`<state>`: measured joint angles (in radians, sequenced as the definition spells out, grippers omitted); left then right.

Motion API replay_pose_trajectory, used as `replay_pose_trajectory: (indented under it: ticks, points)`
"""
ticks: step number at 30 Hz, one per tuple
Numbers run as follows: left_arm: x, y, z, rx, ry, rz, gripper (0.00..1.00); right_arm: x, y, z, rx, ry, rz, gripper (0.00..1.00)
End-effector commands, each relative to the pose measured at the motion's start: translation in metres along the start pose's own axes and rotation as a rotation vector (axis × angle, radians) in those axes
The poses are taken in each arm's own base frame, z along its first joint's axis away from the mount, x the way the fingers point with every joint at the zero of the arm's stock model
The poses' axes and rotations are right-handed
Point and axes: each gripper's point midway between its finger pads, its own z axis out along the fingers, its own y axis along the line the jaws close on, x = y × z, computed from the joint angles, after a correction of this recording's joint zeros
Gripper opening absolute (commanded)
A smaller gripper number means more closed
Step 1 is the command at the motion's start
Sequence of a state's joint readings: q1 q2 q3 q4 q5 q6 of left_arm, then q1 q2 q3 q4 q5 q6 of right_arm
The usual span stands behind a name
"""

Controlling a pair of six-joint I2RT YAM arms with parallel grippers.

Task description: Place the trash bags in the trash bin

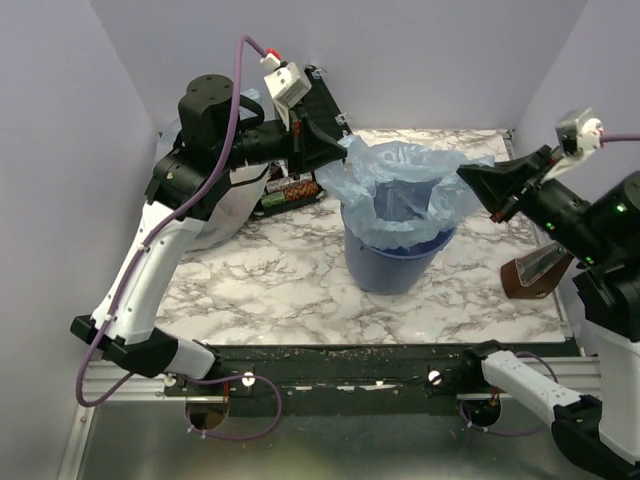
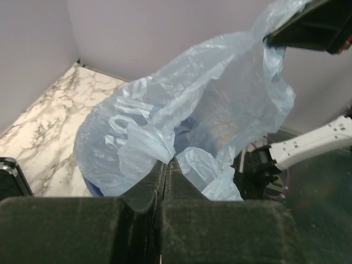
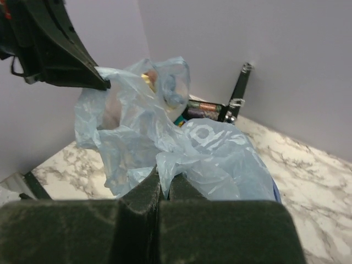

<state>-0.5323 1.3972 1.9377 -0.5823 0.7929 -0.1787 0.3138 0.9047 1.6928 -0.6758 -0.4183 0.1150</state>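
**Surroundings.**
- Marble table (image 1: pixel 280 290).
- Black case of snack packs (image 1: pixel 292 190): behind and below the left gripper's (image 1: pixel 335 150) jaws, near the back wall.
- Bulging pale bag (image 1: pixel 228 215): on the outer side of those jaws, under the left arm.
- Brown object (image 1: pixel 535 272): below the right gripper's (image 1: pixel 470 178) jaws at the table's right edge. Its kind cannot be told.
- Both arms reach in over the table from opposite sides, with only film spanning the gap between the two jaw pairs.

**Hidden or unclear.**
- Trash bin (image 1: pixel 395 262): only its tapered blue wall shows. The rim is wrapped in film and the inside is masked by it.
- The pale bag is partly behind the left arm.
- The case's contents are too small to read.

**Task item.**
- Trash bag (image 1: pixel 405 185): light-blue translucent film, crinkled, with white printed lettering visible in both wrist views.
- Its body sits down in the trash bin, directly below and between the two jaw pairs. Its edge drapes over the rim.
- The mouth is stretched open, one corner drawn up to each side.

**Jaws.**
- Left: clenched, pinching a fold of the trash bag at the tips.
- Right: clenched likewise on the opposite corner.
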Motion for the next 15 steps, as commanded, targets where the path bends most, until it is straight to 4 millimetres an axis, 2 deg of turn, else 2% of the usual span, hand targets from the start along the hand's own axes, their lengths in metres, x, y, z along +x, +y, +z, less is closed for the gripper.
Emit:
replay_pose_trajectory:
  ticks: [1, 5, 8, 11, 13, 15]
  points:
    - [-0.005, 0.054, 0.022, -0.145, -0.059, -0.038, 0.00, 0.027, -0.045, 0.034, 0.158, 0.055, 0.046, 0.01]
    - [-0.009, 0.088, 0.036, -0.181, -0.081, -0.095, 0.00, 0.034, -0.064, 0.048, 0.232, 0.078, 0.077, 0.01]
    - [-0.013, 0.105, 0.042, -0.189, -0.086, -0.105, 0.00, 0.040, -0.077, 0.055, 0.282, 0.091, 0.082, 0.01]
    - [-0.003, 0.126, 0.051, -0.195, -0.065, -0.148, 0.00, 0.048, -0.090, 0.062, 0.331, 0.115, 0.079, 0.01]
    - [0.007, 0.132, 0.056, -0.168, -0.042, -0.175, 0.00, 0.056, -0.098, 0.065, 0.356, 0.140, 0.077, 0.01]
    - [0.012, 0.128, 0.058, -0.137, -0.034, -0.187, 0.00, 0.062, -0.101, 0.062, 0.372, 0.161, 0.089, 0.01]
